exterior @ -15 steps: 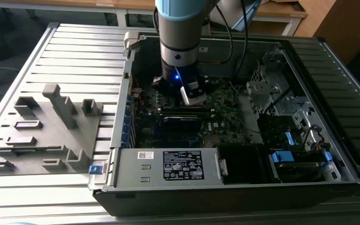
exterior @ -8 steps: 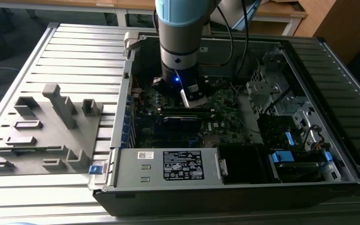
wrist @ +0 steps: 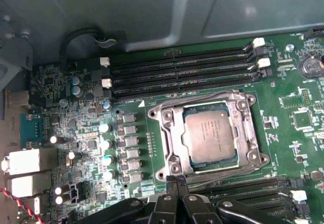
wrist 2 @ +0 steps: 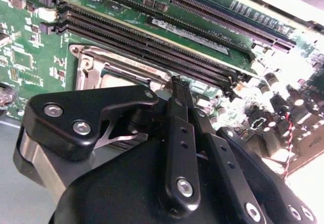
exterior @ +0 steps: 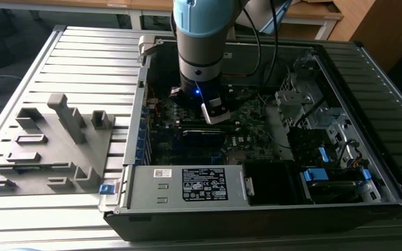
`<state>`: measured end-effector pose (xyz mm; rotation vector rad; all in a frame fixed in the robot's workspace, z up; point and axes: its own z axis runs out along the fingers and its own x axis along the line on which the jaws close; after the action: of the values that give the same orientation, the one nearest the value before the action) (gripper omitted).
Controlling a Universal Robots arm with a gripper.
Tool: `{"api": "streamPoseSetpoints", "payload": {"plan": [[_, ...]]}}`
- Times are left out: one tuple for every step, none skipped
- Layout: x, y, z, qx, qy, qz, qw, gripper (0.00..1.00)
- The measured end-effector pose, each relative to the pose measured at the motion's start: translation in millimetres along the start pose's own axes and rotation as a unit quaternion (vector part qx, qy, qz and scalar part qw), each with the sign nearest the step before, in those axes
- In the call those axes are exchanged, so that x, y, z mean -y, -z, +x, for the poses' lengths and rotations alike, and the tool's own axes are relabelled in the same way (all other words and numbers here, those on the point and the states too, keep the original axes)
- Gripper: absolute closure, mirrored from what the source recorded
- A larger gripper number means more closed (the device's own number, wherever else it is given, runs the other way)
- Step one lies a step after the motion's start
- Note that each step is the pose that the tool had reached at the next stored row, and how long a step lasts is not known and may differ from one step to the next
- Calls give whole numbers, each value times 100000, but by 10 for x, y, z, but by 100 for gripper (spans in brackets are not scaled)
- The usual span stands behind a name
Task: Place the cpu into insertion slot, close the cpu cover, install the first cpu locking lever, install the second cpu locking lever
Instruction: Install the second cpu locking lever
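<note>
The cpu [wrist: 209, 136], a small grey metal square, lies flat in the insertion slot [wrist: 169, 135] on the green motherboard. The silver cpu cover [wrist: 247, 127] lies down around it as a frame, with the chip showing through its cut-out. Thin wire levers run along two opposite sides of the frame. My gripper [wrist: 175, 180] hovers just off one edge of the socket with its black fingers pressed together and nothing between them. In the second wrist view the gripper [wrist 2: 180, 82] points at the socket's corner [wrist 2: 91, 64]. In the exterior view the arm [exterior: 199, 63] stands inside the open computer case.
Long black memory slots [wrist: 182, 72] flank the socket on two sides. A labelled power supply box [exterior: 187, 185] fills the case's front. Drive bays with blue tabs [exterior: 316, 175] are at the exterior view's right. A grey fixture plate [exterior: 47, 151] lies outside the case at its left.
</note>
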<state>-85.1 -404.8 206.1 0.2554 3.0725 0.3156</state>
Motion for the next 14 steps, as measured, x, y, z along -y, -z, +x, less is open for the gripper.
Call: {"api": "streamPoseSetpoints", "payload": {"plan": [[6,-2,-1,-15,-4,-76,100000,89],[12,-5,-1,-22,-11,-139,100000,89],[18,-10,1,-37,-17,-223,100000,89],[22,-17,3,-42,-22,-300,100000,89],[26,-22,5,-65,-25,-409,99999,89],[30,-25,7,-98,-39,-593,99998,89],[32,-26,9,-126,-47,-758,99997,89],[35,-28,11,-154,-58,-940,99995,89],[37,-30,12,-177,-65,-1092,99994,89],[40,-32,14,-199,-72,-1213,99992,89],[42,-34,17,-217,-78,-1318,99991,89],[44,-36,19,-230,-78,-1412,99990,89],[47,-39,23,-245,-91,-1504,99988,89],[50,-41,27,-260,-97,-1588,99987,89]]}}
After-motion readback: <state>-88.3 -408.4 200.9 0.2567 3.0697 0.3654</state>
